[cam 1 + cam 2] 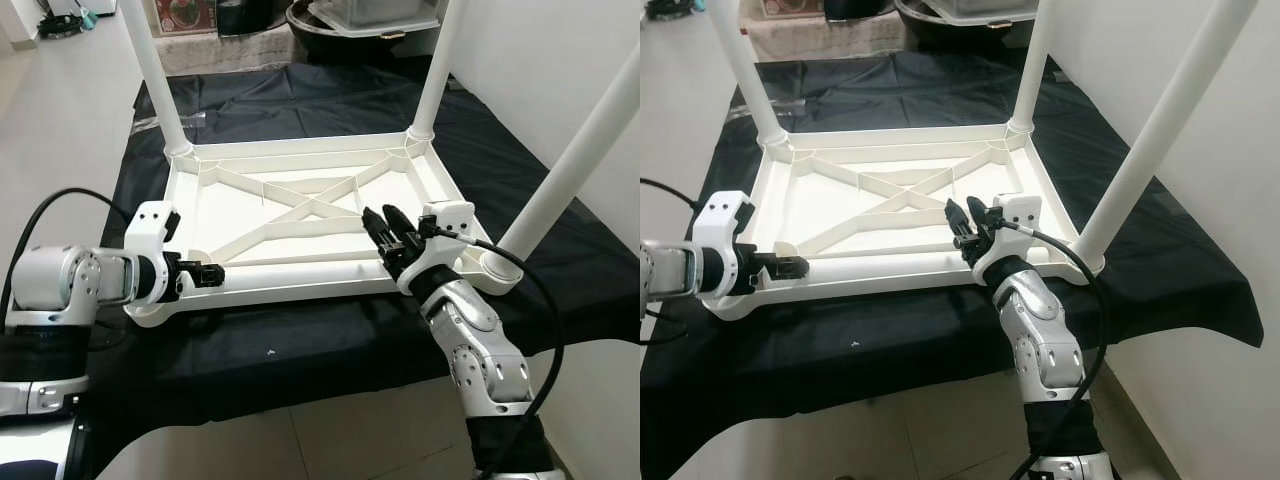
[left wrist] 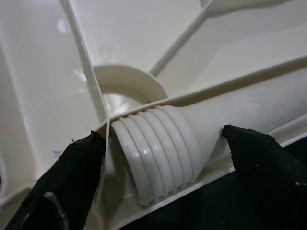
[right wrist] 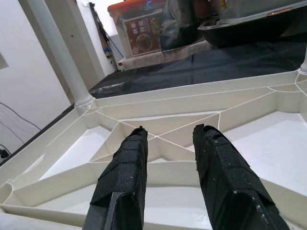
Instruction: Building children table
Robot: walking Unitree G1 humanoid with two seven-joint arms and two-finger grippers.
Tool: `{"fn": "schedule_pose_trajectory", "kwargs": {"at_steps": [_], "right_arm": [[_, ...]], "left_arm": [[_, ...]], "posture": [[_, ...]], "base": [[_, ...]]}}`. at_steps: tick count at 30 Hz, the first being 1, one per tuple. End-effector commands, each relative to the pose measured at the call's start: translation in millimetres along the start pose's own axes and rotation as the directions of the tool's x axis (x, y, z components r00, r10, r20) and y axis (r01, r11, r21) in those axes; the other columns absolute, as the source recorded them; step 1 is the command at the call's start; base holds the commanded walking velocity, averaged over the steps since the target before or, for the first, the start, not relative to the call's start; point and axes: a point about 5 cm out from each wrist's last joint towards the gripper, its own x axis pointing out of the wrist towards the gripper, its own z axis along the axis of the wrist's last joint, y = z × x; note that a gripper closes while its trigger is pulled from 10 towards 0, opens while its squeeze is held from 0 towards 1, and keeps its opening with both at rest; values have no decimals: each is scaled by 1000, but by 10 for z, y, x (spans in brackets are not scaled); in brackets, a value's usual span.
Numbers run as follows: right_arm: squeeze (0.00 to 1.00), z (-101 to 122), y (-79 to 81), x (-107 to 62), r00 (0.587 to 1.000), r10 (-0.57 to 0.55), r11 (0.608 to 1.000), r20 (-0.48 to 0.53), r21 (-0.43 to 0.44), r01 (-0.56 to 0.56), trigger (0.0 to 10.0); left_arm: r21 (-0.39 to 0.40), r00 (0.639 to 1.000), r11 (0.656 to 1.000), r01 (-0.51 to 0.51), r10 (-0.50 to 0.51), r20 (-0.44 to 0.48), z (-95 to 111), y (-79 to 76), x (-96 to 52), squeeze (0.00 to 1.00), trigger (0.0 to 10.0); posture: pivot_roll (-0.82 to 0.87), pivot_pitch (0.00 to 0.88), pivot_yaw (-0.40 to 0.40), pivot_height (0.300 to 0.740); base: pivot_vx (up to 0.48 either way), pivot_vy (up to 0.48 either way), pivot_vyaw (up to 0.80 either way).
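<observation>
The white children's table top [image 1: 300, 291] lies upside down on a black cloth. Three white legs stand screwed into it: far left [image 1: 155, 70], far right [image 1: 440, 60] and near right [image 1: 575, 160]. A fourth, loose leg [image 1: 300, 265] lies along the near rim. Its ribbed threaded end [image 2: 153, 153] rests beside the near-left corner socket [image 2: 124, 88]. My left gripper [image 1: 208, 273] is at that corner, its fingers [image 2: 254, 158] open on either side of the threaded end. My right gripper [image 1: 385, 232] hovers open over the near-right part of the top, with nothing between its fingers [image 3: 122, 172].
The black cloth [image 1: 300, 350] covers a low surface whose front edge is close to me. Storage boxes and a dark basin [image 1: 340, 25] stand behind it. A white wall runs along the right. A black cable [image 1: 60, 200] loops off my left arm.
</observation>
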Motion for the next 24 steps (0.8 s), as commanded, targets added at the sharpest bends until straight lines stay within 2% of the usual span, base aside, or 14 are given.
{"fn": "schedule_pose_trajectory", "kwargs": {"at_steps": [1, 2, 5, 6, 7, 9, 11, 14, 17, 19, 20, 21, 22, 24], "right_arm": [[0, -12, 0, -17, 1000, -6, 1000, 8, 6, 6, 10000], [0, -15, 1, -17, 1000, -6, 1000, 7, 7, 6, 10000], [0, -15, 1, -17, 1000, -6, 1000, 7, 7, 6, 10000], [0, -17, 0, -16, 1000, -7, 1000, 7, 7, 7, 10000], [0, -22, -2, -10, 1000, -6, 1000, 6, 8, 6, 10000], [0, -22, -2, -10, 1000, -6, 1000, 6, 8, 6, 10000], [0, -30, 2, 5, 1000, -3, 1000, 5, 10, 3, 10000], [0, -32, 14, 22, 1000, 2, 1000, 7, 12, -3, 10000], [0, -31, 17, 28, 1000, 4, 1000, 8, 13, -4, 10000], [0, -30, 13, 31, 1000, 2, 1000, 9, 13, -2, 10000], [0, -30, 13, 31, 1000, 2, 1000, 9, 13, -2, 10000], [0, -31, 13, 30, 1000, 2, 1000, 9, 13, -2, 10000], [0, -31, 13, 30, 1000, 2, 1000, 9, 13, -2, 10000], [0, -38, 12, 26, 1000, 3, 1000, 6, 12, -3, 10000]], "left_arm": [[49, 999, 998, -47, 46, 9, 54, 30, -81, 0, 10000], [78, 995, 993, -88, 85, 43, 126, 62, -155, 0, 10000], [78, 995, 993, -88, 85, 43, 126, 62, -155, 0, 10000], [139, 982, 975, -176, 163, 99, 224, 122, -257, 0, 10000], [181, 942, 946, -269, 219, 255, 431, 135, -427, 0, 10000], [181, 942, 946, -269, 219, 255, 431, 135, -427, 0, 10000], [185, 851, 925, -333, 210, 482, 645, 34, -644, 0, 10000], [117, 822, 951, -286, 181, 539, 517, -56, -632, 0, 10000], [88, 843, 956, -280, 201, 499, 350, -50, -558, 0, 10000], [55, 914, 969, -242, 208, 348, -39, -54, -381, 0, 10000], [55, 914, 969, -242, 208, 348, -39, -54, -381, 0, 10000], [56, 943, 974, -219, 196, 270, -217, -71, -316, 0, 10000], [56, 943, 974, -219, 196, 270, -217, -71, -316, 0, 10000], [45, 966, 975, -218, 208, 154, -413, -57, -260, 0, 10000]], "posture": [[92, 160, -45, 740], [93, 161, -45, 740], [93, 161, -45, 740], [96, 160, -47, 740], [102, 157, -50, 740], [102, 157, -50, 740], [107, 152, -56, 740], [107, 149, -59, 740], [108, 149, -59, 740], [108, 149, -61, 740], [108, 149, -61, 740], [109, 150, -62, 740], [109, 150, -62, 740], [109, 150, -63, 740]], "base": [[0, 0, 0], [0, 0, 0], [0, 0, 0], [0, 0, 0], [0, 0, 0], [0, 0, 0], [0, 0, 0], [0, 0, 0], [0, 0, 0], [0, 0, 0], [0, 0, 0], [0, 0, 0], [0, 0, 0], [0, 0, 0]]}}
